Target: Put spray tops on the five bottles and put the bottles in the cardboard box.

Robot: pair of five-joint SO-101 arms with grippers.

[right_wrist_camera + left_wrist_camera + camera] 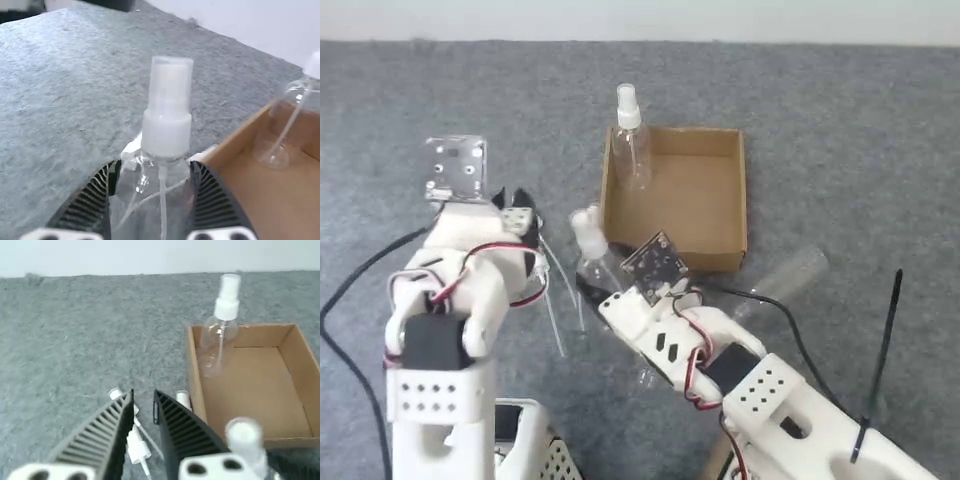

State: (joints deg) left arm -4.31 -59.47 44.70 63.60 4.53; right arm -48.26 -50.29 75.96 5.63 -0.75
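My right gripper [588,284] [152,176] is shut on a clear bottle [592,262] [161,192] that stands upright with a white spray top [585,225] [166,112] on it, just off the near left corner of the cardboard box [674,258] [234,146]. Another capped bottle [631,140] [219,329] [289,120] stands inside the box's far left corner. My left gripper [517,203] [143,400] hangs open and holds nothing, above loose spray tops [554,303] [135,442] lying on the carpet left of the box [193,371].
An uncapped clear bottle [790,272] lies on the carpet right of the box. The left arm's white perforated base sits at the near left. A black strap [884,350] stands up by the right arm. Grey carpet lies open to the far left.
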